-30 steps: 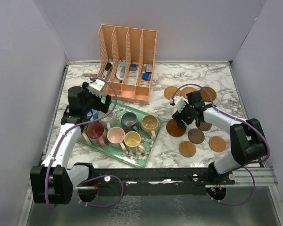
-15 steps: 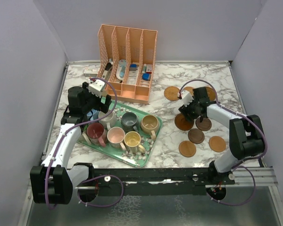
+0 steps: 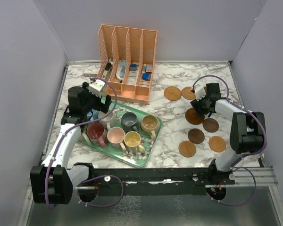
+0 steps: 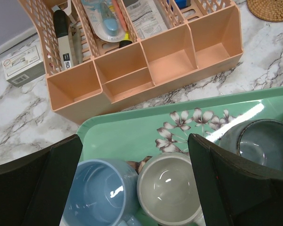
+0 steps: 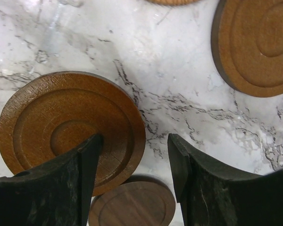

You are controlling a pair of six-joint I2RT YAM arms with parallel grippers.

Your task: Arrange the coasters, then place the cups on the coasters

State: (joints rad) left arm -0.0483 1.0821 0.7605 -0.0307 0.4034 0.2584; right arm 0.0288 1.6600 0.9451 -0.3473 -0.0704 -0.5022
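Observation:
Several brown coasters lie on the marble at the right, among them a large ringed coaster (image 3: pixel 194 117), a dark coaster (image 3: pixel 210 125) and a woven coaster (image 3: pixel 172 93). My right gripper (image 3: pixel 203 107) hangs low over the ringed coaster (image 5: pixel 70 129), open, its left finger (image 5: pixel 80 174) on the disc and its right finger over bare marble. The dark coaster (image 5: pixel 132 205) sits just below. My left gripper (image 4: pixel 134 183) stands wide open above a blue cup (image 4: pixel 96 193) and a cream cup (image 4: pixel 170 188). A grey-blue cup (image 4: pixel 264 146) stands beside them.
A green floral tray (image 3: pixel 146 157) holds the cups, including maroon (image 3: pixel 95 131), pink (image 3: pixel 116 136), yellow (image 3: pixel 132 140) and tan (image 3: pixel 150 124). An orange desk organizer (image 3: pixel 127 61) stands behind it, with a small white box (image 3: pixel 89 71) to its left. Walls enclose the table.
My right gripper has moved right and away from me, the ringed coaster has slid along with it, and its jaws have narrowed. The left arm has not moved.

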